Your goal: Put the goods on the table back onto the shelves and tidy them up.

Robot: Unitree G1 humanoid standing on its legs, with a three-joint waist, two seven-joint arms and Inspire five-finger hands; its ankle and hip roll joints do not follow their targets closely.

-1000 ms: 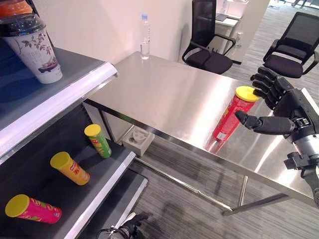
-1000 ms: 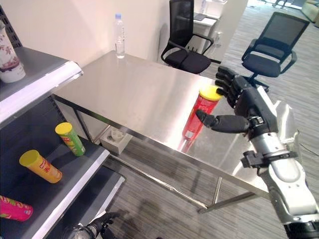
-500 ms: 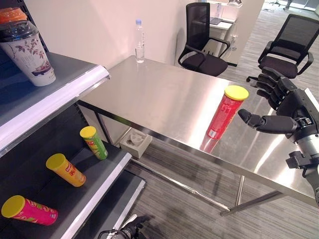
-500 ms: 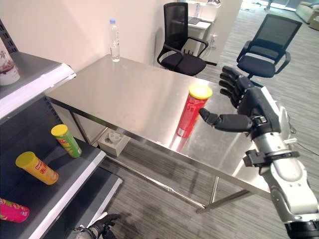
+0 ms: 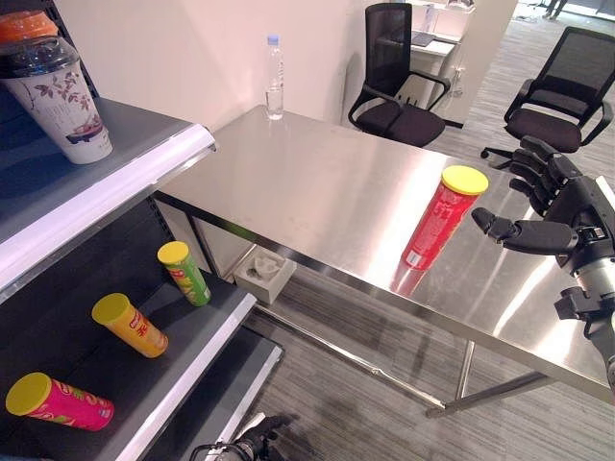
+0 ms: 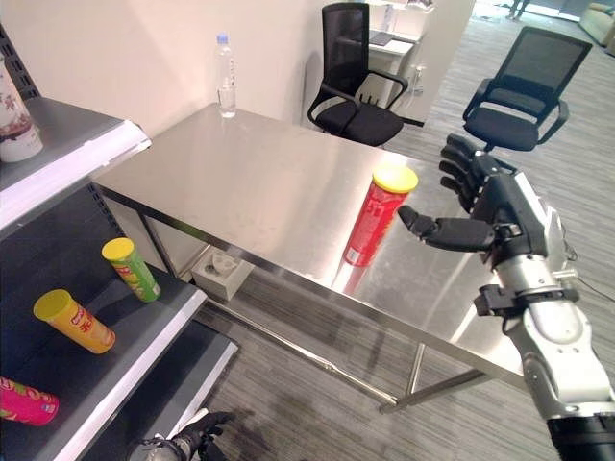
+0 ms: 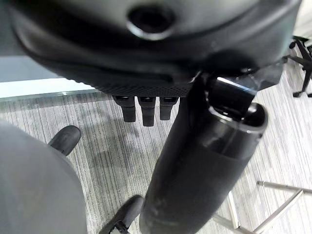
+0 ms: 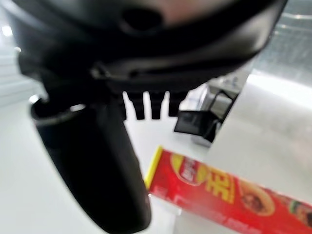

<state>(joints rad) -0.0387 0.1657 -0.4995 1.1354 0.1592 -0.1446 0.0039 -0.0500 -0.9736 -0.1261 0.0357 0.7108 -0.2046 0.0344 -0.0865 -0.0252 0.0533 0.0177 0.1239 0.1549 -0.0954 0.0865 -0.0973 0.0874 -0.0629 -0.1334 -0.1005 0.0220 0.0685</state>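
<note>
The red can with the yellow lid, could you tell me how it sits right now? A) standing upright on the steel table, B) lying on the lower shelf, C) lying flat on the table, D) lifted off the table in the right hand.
A: the red can stands upright on the table, and the open right hand is beside it, apart from it.

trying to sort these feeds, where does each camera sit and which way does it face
Left eye view: head, looking down at the steel table, red can, shelves; right hand enters.
Right eye view: same scene, shifted slightly; left hand low by the floor.
Left wrist view: along the left hand, facing striped floor.
Right wrist view: along the right hand, open fingers, facing the red can, shared with both eye views.
</note>
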